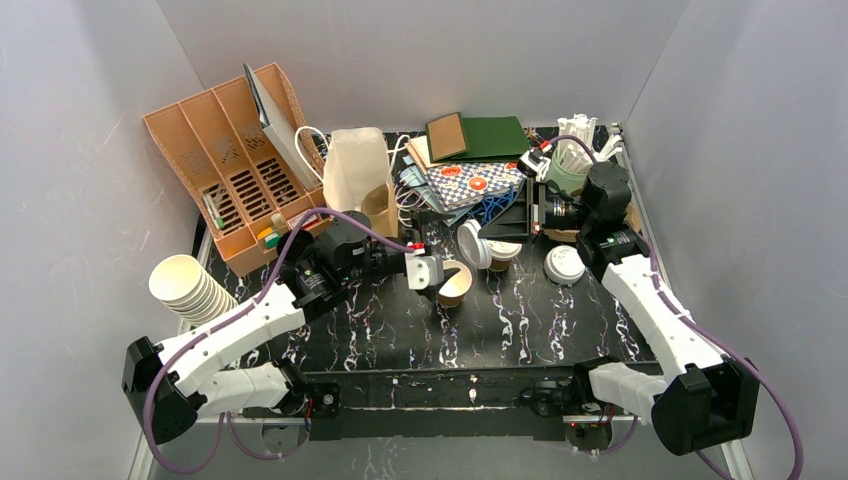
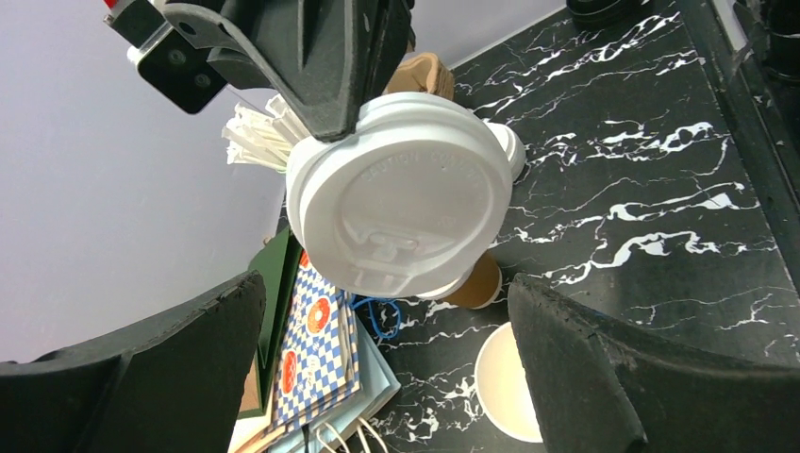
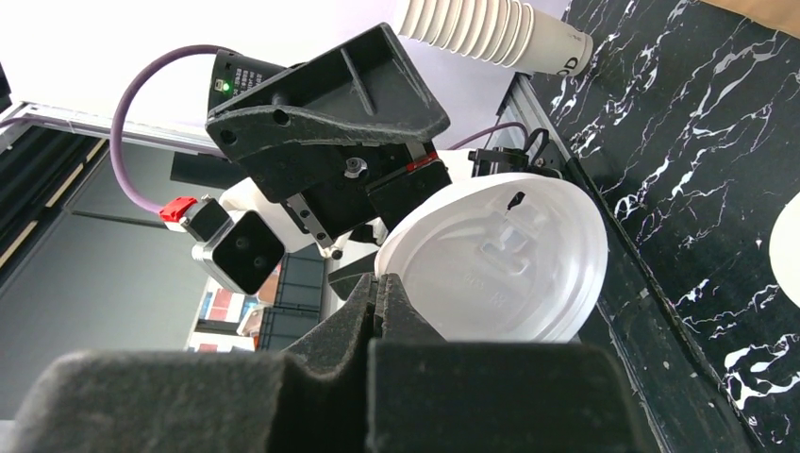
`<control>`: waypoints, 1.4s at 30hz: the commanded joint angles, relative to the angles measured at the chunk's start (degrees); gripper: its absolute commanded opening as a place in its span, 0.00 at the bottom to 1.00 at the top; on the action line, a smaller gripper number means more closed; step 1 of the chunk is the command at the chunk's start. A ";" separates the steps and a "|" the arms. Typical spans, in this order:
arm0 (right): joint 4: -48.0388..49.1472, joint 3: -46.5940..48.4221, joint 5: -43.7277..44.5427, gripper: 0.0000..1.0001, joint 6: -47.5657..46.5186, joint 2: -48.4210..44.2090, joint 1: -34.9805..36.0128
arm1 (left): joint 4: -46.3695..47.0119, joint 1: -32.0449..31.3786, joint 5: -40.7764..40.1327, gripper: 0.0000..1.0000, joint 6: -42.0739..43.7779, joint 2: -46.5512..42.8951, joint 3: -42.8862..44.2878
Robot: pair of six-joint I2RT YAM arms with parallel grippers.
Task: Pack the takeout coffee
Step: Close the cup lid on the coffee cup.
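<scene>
While the right gripper pinched a white plastic lid by its rim above the marbled table, the left gripper stood wide beside a tan, white-lined open cup. From the left wrist, a second cup hid largely behind that lid. Another lid, checkered papers and a cream cup stack lay around.

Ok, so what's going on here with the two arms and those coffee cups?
The right gripper is shut on the rim of a white lid, holding it up off the table. The left gripper is wide open, facing that lid and gripping nothing. An unlidded paper cup sits on the table right by the left fingers. Another cup and a second lid are on the table nearby.
</scene>
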 commanded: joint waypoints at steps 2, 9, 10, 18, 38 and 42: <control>8.35 -2.90 0.78 0.01 5.39 -1.05 0.30 | 6.22 -0.64 -1.98 0.98 0.74 1.07 -1.36; 18.90 -7.16 5.45 0.01 15.05 -0.81 0.30 | 7.75 -1.14 -4.59 0.98 4.15 2.36 -1.42; 18.95 -7.06 5.61 0.01 15.09 -0.69 0.30 | 7.21 -1.14 -4.41 0.98 4.49 2.52 -1.22; 19.04 -6.41 6.13 0.01 15.69 -0.43 0.30 | 5.73 -1.44 -3.16 0.98 6.20 3.70 -0.66; 19.56 -8.38 7.72 0.01 17.28 -0.89 0.52 | 8.63 -2.98 -5.30 0.96 6.38 4.98 0.09; 19.98 -8.52 7.80 0.01 17.70 -0.93 0.55 | 10.85 -2.98 -5.32 0.97 5.86 4.33 -0.76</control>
